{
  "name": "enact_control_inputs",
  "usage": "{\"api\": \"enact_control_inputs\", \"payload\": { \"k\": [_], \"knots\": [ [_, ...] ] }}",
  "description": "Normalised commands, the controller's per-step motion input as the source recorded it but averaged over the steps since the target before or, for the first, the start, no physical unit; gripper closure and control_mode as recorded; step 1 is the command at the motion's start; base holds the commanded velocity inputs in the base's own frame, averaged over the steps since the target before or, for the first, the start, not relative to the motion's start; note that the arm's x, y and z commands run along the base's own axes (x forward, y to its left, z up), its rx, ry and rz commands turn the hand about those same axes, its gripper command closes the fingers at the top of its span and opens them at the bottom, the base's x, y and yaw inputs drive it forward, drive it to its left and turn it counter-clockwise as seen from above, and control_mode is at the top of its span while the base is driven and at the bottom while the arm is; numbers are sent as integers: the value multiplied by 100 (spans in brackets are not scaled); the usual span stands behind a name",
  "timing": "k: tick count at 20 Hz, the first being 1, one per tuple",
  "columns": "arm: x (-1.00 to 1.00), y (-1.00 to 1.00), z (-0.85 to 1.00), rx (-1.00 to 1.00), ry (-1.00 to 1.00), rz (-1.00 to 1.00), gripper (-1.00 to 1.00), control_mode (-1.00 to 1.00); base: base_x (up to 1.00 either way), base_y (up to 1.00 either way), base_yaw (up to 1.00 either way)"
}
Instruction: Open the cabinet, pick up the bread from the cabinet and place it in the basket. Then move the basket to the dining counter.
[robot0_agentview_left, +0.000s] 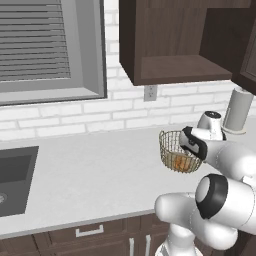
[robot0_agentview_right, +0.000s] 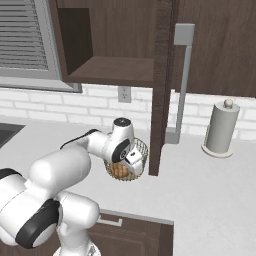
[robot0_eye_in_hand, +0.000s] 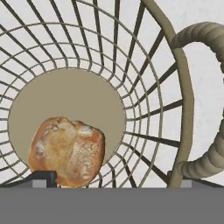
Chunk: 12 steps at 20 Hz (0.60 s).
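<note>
Bread (robot0_eye_in_hand: 66, 150), a golden-brown lumpy roll, lies on the solid beige base of the basket (robot0_eye_in_hand: 168, 78), toward one side of the floor and touching no wire that can be made out. The round wire-mesh basket stands on the pale grey worktop (robot0_agentview_left: 95, 165), with a thick rope-like loop handle on its rim. The gripper (robot0_eye_in_hand: 113, 180) hangs just above the basket's mouth and looks down into it; its two dark finger tips stand wide apart and hold nothing. Above the basket the cabinet (robot0_agentview_right: 112, 47) is open, its dark brown door (robot0_agentview_right: 161, 85) swung out edge-on with the long silver bar handle (robot0_agentview_right: 183, 80) showing, and its shelf bare. Behind runs a white brick wall (robot0_agentview_left: 75, 117) with an outlet (robot0_agentview_left: 150, 92). A paper towel roll (robot0_agentview_right: 220, 127) stands upright on the worktop well to the right, and a dark sink (robot0_agentview_left: 15, 177) is set in on the left under a grey-blinded window (robot0_agentview_left: 45, 45).
</note>
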Motion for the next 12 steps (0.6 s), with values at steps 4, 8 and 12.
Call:
{"api": "enact_control_inputs", "payload": {
  "k": [4,8,12],
  "knots": [
    [0,0,-28,0,0,0,100,-100,0,0,0],
    [1,0,-15,0,-1,0,100,-100,0,0,0],
    [0,0,0,0,0,0,100,-100,0,0,0]
  ]
}}
